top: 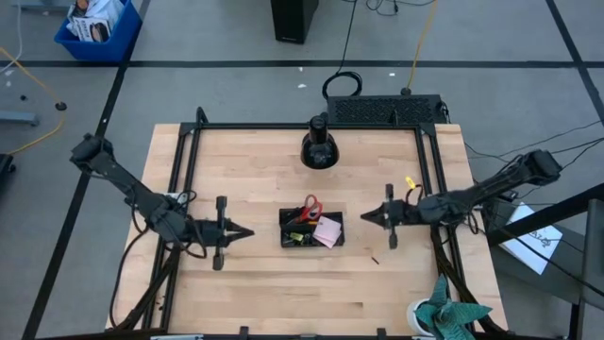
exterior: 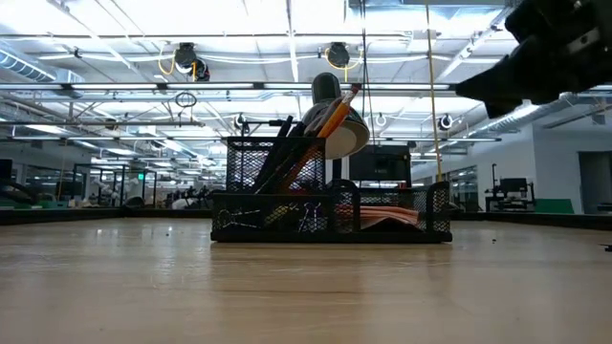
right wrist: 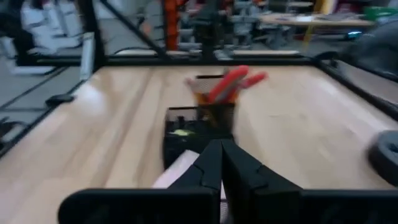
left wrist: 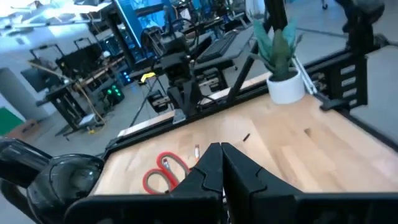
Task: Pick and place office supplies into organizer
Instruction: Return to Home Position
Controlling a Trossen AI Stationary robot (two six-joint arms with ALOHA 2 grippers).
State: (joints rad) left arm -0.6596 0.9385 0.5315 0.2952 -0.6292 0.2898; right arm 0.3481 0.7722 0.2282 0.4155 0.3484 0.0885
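Note:
The black mesh organizer stands on the middle of the table. Red-handled scissors and orange pencils stick up out of its tall compartment. A pink sticky-note pad lies in its right part, and a small yellow piece sits in a low compartment. My left gripper hovers left of the organizer, shut and empty, pointing at it. My right gripper hovers to the organizer's right, also shut and empty. Both wrist views show the fingertips closed together.
A round black dome-shaped object stands behind the organizer near the far edge. A teal-green plant in a white pot sits at the near right corner. A small dark item lies on the wood right of the organizer. Black frame rails border the table.

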